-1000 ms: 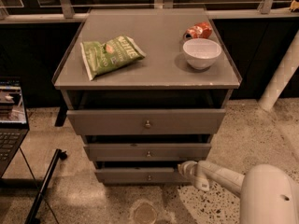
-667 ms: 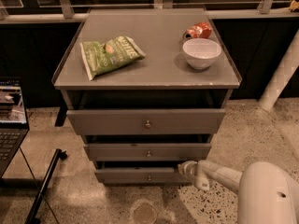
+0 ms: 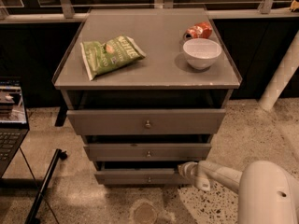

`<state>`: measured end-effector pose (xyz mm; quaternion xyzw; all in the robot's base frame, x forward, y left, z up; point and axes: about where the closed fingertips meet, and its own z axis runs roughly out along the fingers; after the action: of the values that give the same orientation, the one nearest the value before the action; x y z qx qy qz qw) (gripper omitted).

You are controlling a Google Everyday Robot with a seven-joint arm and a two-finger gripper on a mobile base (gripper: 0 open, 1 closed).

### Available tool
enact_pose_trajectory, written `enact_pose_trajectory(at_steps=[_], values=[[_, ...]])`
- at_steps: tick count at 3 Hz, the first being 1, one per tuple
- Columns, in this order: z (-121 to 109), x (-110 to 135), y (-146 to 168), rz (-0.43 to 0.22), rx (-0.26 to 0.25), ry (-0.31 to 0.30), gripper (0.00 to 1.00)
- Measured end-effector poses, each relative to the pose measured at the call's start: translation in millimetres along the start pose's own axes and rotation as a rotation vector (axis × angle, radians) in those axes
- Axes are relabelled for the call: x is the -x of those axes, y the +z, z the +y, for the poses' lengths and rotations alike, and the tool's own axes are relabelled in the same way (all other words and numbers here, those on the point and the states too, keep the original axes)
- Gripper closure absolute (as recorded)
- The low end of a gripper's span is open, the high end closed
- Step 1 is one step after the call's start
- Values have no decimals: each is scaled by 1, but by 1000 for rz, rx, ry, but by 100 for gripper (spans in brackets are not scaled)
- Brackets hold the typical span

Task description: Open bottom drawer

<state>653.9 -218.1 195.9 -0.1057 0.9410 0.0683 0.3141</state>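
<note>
Your gripper [image 3: 185, 171] sits low at the right end of the bottom drawer [image 3: 135, 176], its pale tip against the right edge of that front. From this view you cannot tell whether it is clenched or released. Behind it, your arm [image 3: 219, 175] runs nearly level, slightly downward to the right, back to the rounded white body [image 3: 268, 192] in the lower right corner. A short white piece hangs down from the arm just behind the tip.

The bottom drawer is the lowest and narrowest of three grey fronts, just above the speckled floor [image 3: 243, 134]. It stands slightly out, with a dark gap showing above it. Its tiny knob [image 3: 149, 179] is at the centre, well to the left of your gripper and untouched.

Above it, the middle drawer [image 3: 147, 151] and the top drawer [image 3: 146, 121] are also pulled out, the top one farthest.

On the grey surface [image 3: 154, 64] lie a green snack bag [image 3: 110, 55] to the left and a white bowl [image 3: 202, 53] to the right, with a red can [image 3: 199, 31] just behind the bowl. An open laptop [image 3: 9, 120] shows at the left edge.
</note>
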Motion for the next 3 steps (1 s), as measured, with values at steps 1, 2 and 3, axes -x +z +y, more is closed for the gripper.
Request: enact_pose_trajectory(at_steps=[1,2,3], values=[[-1,-28,-13,57,39,44,100],[0,-23,-18,57,39,44,100],[30,-42,-34,145,121,127,100]])
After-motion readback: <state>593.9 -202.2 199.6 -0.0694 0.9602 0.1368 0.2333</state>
